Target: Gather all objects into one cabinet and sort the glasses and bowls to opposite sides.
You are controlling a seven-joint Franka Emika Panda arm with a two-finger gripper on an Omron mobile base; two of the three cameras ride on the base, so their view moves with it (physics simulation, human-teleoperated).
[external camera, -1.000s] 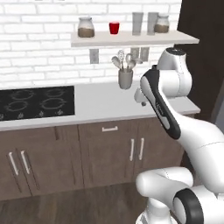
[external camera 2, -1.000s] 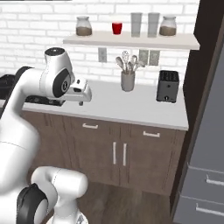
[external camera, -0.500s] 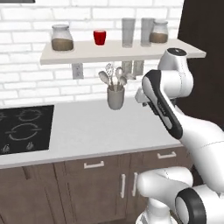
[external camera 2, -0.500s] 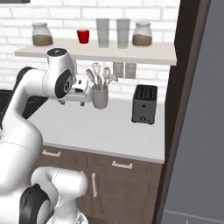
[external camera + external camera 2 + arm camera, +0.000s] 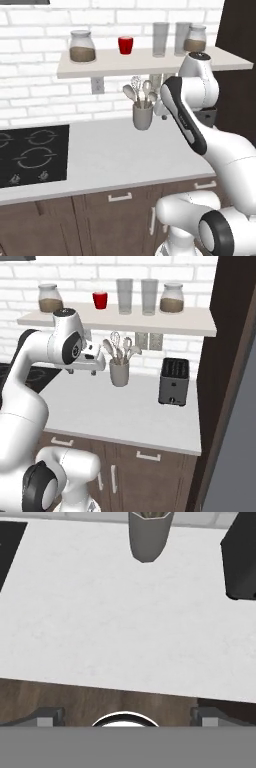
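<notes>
The red cup [image 5: 125, 45] stands upright on the pale wall shelf [image 5: 150, 61], between a lidded jar [image 5: 82, 46] and two tall clear tumblers [image 5: 161, 39] — close to neither. It is the one task piece in sight here; no bowl or dark cabinet with a glass door can be made out.

The end effector [image 5: 80, 371] hangs over the floor in front of the desk [image 5: 125, 411], well below the shelf, its two tips spread wide with nothing between them. In the hand view it looks down on the bare desk, a grey utensil holder [image 5: 148, 534] and a black toaster [image 5: 241, 557] at the far side.

The cup is probably light, rigid and glossy — so somewhat slippery and easy to tip. A pinch across its body, a little below the rim, seems the safest hold.
</notes>
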